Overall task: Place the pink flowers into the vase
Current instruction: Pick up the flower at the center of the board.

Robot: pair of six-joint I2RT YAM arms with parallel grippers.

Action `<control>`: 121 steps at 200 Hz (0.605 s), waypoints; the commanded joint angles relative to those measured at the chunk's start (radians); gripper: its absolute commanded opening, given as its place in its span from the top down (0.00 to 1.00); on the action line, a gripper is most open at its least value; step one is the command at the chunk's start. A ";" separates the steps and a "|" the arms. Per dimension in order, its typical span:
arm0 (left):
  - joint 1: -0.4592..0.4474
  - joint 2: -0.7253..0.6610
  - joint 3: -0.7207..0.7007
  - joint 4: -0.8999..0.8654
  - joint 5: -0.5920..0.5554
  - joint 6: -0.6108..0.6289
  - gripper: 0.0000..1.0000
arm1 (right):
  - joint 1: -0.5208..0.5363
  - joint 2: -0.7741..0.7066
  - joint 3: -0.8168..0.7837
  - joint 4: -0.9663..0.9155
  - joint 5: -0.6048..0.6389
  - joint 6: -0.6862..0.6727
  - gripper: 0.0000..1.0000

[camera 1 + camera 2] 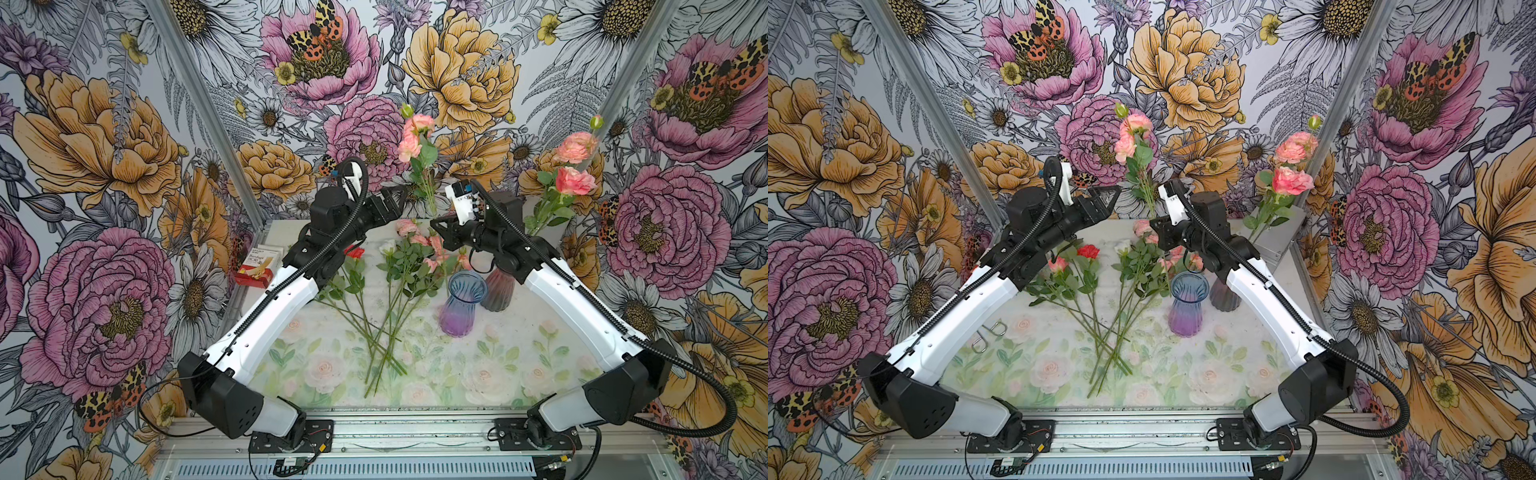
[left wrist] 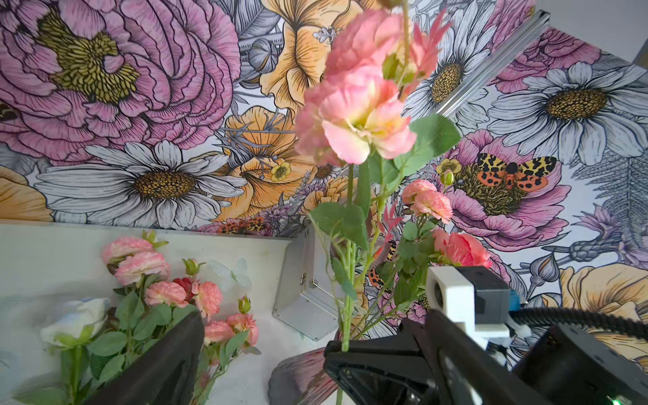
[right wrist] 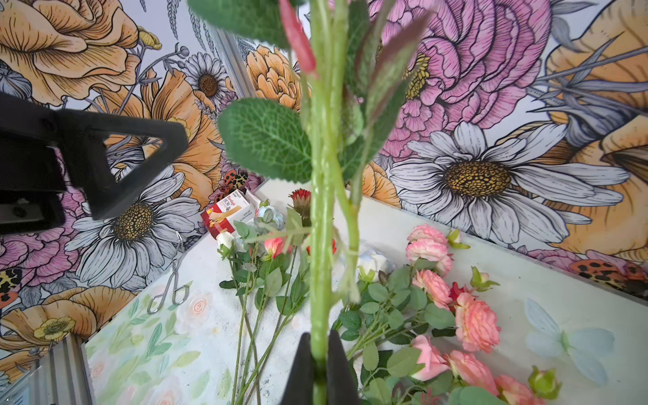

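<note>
Top views high, sharing whole table (image 1: 519, 345), wrist views close, low

Rose-printed table (image 1: 457, 374), pink flowers (image 1: 419, 240) among red flower (image 1: 1088, 251), white rose (image 1: 388, 247), blue-purple vase (image 1: 463, 305), dark vase (image 1: 498, 291), red box (image 1: 255, 270), metal tongs (image 1: 988, 336)

Light: bright, even, diffuse | shadows: faint, soft on the table (image 1: 519, 332) around the blue vase (image 1: 466, 303) | top views: wallpaper (image 1: 104, 166) stretched far from the vase | wrist views: pink flower (image 2: 354, 115) slightly soft, its stem (image 3: 321, 210) blurred close up
</note>
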 commanded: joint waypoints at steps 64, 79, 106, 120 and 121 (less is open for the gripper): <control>0.015 -0.097 -0.172 -0.077 0.015 0.052 0.01 | -0.182 -0.207 0.050 0.025 0.167 -0.026 1.00; 0.016 -0.101 -0.196 -0.077 0.023 0.052 0.02 | -0.196 -0.239 0.035 0.024 0.248 -0.089 1.00; 0.012 -0.103 -0.221 -0.075 0.038 0.055 0.01 | -0.237 -0.271 -0.001 0.028 0.348 -0.176 1.00; 0.003 -0.100 -0.227 -0.075 0.044 0.061 0.01 | -0.271 -0.271 -0.034 0.052 0.360 -0.191 1.00; 0.003 -0.100 -0.228 -0.075 0.045 0.061 0.01 | -0.273 -0.271 -0.035 0.055 0.361 -0.193 1.00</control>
